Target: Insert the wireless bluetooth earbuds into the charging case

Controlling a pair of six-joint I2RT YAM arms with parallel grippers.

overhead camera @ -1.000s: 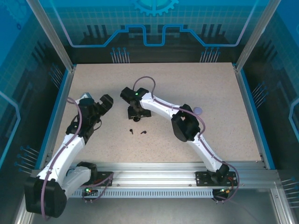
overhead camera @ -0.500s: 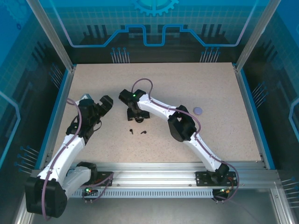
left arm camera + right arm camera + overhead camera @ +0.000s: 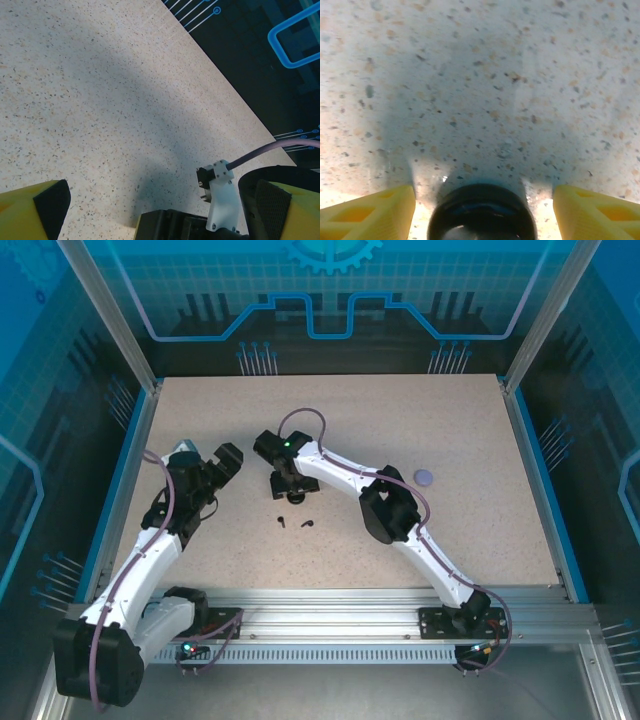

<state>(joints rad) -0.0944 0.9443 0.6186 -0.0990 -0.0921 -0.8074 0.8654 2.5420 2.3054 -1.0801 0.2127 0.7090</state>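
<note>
A round black charging case [image 3: 481, 215] lies on the speckled table at the bottom of the right wrist view. My right gripper [image 3: 482, 194] straddles it, open, and a strip of table shows between the case and each yellow finger [image 3: 367, 212]. From above, the right gripper [image 3: 291, 487] points down at mid-table. Two tiny black wireless bluetooth earbuds [image 3: 283, 521] [image 3: 307, 524] lie loose just in front of it. My left gripper [image 3: 224, 460] hovers to the left, wide open with nothing between its fingers [image 3: 35, 210]. In its view the left gripper [image 3: 159, 196] faces the right arm's white cable bracket [image 3: 220, 195].
A small round lilac case [image 3: 425, 477] lies on the table right of the right arm's elbow. Blue rails [image 3: 122, 480] bound the table's left and right sides. An aluminium rail [image 3: 330, 605] carries the arm bases at the near edge.
The right arm has shifted a little to the left and lower over the black case. Its jaws have narrowed slightly. The left arm has stayed still.
</note>
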